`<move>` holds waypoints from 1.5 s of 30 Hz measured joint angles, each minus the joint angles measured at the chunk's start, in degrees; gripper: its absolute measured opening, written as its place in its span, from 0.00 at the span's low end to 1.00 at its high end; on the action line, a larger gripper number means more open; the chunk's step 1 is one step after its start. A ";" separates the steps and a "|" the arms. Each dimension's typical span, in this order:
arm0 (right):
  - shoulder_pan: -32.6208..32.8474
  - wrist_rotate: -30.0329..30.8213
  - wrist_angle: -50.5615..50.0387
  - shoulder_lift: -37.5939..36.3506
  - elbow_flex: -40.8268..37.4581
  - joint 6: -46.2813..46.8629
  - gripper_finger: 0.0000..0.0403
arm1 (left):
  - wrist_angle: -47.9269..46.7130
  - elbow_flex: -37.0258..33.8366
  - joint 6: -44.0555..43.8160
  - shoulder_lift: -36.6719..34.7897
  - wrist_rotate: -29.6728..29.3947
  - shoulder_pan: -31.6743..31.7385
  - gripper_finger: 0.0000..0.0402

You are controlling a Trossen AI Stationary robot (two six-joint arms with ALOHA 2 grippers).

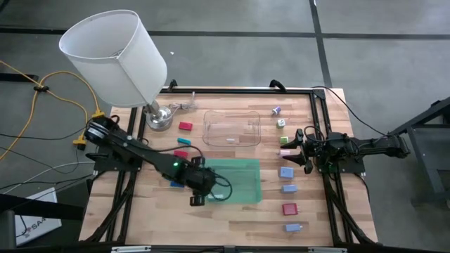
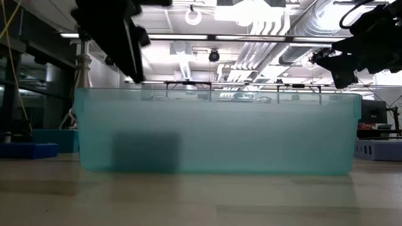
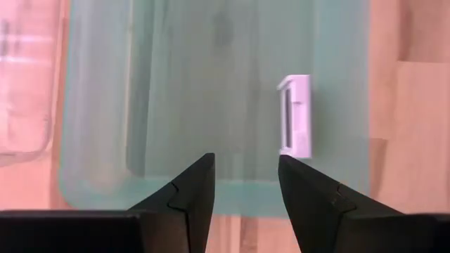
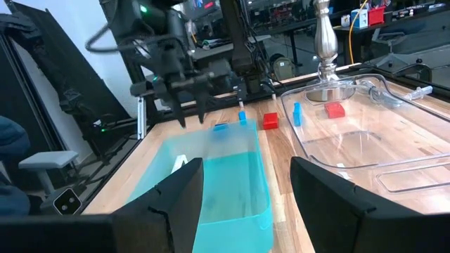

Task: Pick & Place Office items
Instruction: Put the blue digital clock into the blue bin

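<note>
Left gripper (image 1: 197,199) hangs over the lower-left edge of the green tray (image 1: 242,191) in the high view, arm stretched in from the left, fingers (image 3: 193,190) apart and holding nothing, with a white block (image 3: 295,116) lying flat inside the tray just ahead of them. Right gripper (image 1: 304,149) waits at right-centre, jaws apart and empty, beside a column of blocks including a red block (image 1: 290,209). Clear tray (image 1: 232,128) sits above centre, a lamp (image 1: 116,60) looming upper left.
</note>
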 joint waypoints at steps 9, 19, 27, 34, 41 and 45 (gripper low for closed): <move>0.00 0.00 0.00 0.00 0.00 0.00 0.50 | -7.27 -0.18 -8.58 -4.57 -7.13 -7.14 0.38; 0.00 0.02 0.00 0.00 -0.02 0.00 0.50 | -2.54 -9.37 -17.15 -9.11 -9.02 -12.33 0.38; -0.02 0.02 0.00 0.00 0.00 0.00 0.50 | 6.38 -20.49 -19.07 -13.57 -8.17 -12.82 0.38; 0.00 0.02 0.00 -0.02 0.00 0.00 0.50 | 7.15 -24.92 -21.60 -15.73 -7.97 -13.44 0.38; -0.02 0.01 0.00 -0.01 -0.01 0.00 0.50 | 7.75 -28.98 -24.74 -17.15 -7.97 -14.62 0.38; 0.00 0.01 0.00 -0.01 0.00 0.00 0.50 | 8.47 -30.89 -25.49 -18.78 -7.99 -15.19 0.38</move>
